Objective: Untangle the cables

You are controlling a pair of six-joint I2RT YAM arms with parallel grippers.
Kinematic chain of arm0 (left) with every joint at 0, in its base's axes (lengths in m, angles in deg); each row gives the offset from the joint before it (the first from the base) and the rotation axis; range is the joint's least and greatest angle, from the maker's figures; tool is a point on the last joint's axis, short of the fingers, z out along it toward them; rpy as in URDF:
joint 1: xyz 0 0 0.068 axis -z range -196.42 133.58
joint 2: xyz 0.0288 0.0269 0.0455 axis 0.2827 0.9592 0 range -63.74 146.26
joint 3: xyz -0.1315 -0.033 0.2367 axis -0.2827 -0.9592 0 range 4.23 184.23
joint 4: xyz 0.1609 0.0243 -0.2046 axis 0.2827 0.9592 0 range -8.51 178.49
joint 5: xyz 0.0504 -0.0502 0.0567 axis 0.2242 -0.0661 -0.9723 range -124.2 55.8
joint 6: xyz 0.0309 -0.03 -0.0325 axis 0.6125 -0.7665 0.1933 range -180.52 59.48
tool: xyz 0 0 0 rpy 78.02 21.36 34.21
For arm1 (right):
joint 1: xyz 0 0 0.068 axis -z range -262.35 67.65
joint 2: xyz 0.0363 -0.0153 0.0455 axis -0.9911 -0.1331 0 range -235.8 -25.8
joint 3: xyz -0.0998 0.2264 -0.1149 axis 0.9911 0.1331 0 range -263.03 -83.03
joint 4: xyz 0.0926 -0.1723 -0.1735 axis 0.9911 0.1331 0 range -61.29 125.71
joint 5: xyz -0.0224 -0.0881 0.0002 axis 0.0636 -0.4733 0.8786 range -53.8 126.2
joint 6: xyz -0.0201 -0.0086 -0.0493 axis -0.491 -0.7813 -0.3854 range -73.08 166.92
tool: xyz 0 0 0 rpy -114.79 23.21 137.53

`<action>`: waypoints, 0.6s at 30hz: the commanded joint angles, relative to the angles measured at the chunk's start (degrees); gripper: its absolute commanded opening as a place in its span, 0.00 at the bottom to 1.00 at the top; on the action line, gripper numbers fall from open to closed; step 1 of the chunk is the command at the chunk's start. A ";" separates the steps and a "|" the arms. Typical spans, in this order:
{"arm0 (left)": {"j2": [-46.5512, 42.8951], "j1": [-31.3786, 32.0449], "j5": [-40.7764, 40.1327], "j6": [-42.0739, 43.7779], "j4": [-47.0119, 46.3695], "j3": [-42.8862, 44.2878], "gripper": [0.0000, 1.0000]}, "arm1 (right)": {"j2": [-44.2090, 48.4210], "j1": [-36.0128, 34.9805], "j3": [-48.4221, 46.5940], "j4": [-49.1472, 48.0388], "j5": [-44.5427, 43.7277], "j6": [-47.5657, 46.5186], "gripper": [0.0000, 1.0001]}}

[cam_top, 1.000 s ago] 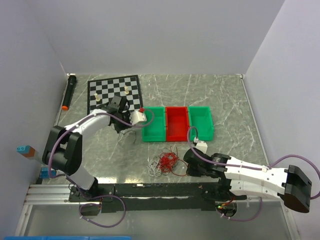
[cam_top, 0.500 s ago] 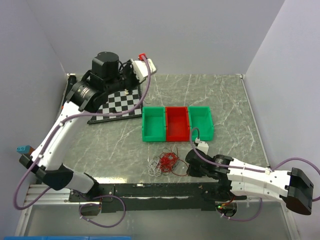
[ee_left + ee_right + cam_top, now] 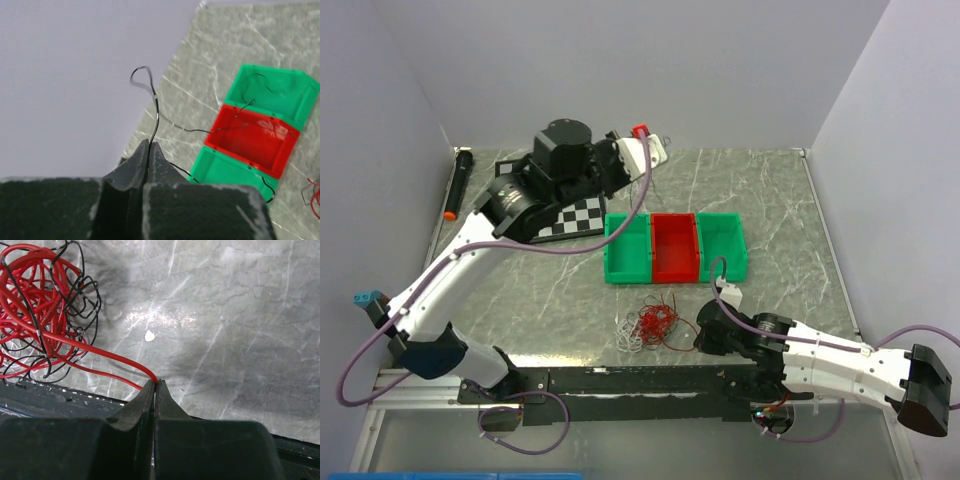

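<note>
Above marbled bench, pinching black wire with left gripper, red wire with right gripper; may tighten the cables or slip if pulling fast.

place: probably a lab test cell | evidence: plain enclosure walls, arm mounting rail

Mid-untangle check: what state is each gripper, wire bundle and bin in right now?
Left gripper: shut on a thin black wire, raised high.
Right gripper: shut on a red wire, low over the grey marbled table.
Tangle of thin red, white and black wires: knotted, lying on the table.
Row of green, red, green plastic bins: upright, open-topped.
</note>
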 commanded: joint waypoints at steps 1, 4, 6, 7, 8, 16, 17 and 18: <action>0.96 0.24 -2.03 -2.48 -2.55 -4.36 0.01 | 1.67 -0.47 1.47 0.65 -1.09 1.84 0.00; 1.31 0.24 -2.65 -3.44 -3.60 -5.69 0.01 | 1.76 -0.47 1.91 0.56 -1.09 2.01 0.00; 1.49 0.33 -3.70 -4.32 -5.09 -5.69 0.01 | 1.67 -0.47 2.18 0.21 -0.91 2.10 0.00; 1.57 0.24 -4.49 -4.68 -6.06 -5.34 0.01 | 1.67 -0.47 2.35 -0.05 -0.82 2.28 0.00; 1.75 0.33 -5.63 -5.11 -6.94 -4.82 0.01 | 1.50 -0.47 2.35 -0.23 -0.74 2.28 0.00; 0.87 0.24 -12.83 -6.52 -13.10 -4.10 0.01 | 1.14 -0.56 2.27 -0.58 -0.56 2.01 0.00; 0.52 0.07 -13.54 -6.87 -13.88 -4.46 0.01 | 1.23 -0.47 2.27 -0.67 -0.38 2.01 0.00; 0.26 0.07 -14.33 -7.05 -14.50 -4.72 0.01 | 1.23 -0.47 2.35 -0.67 -0.30 2.10 0.00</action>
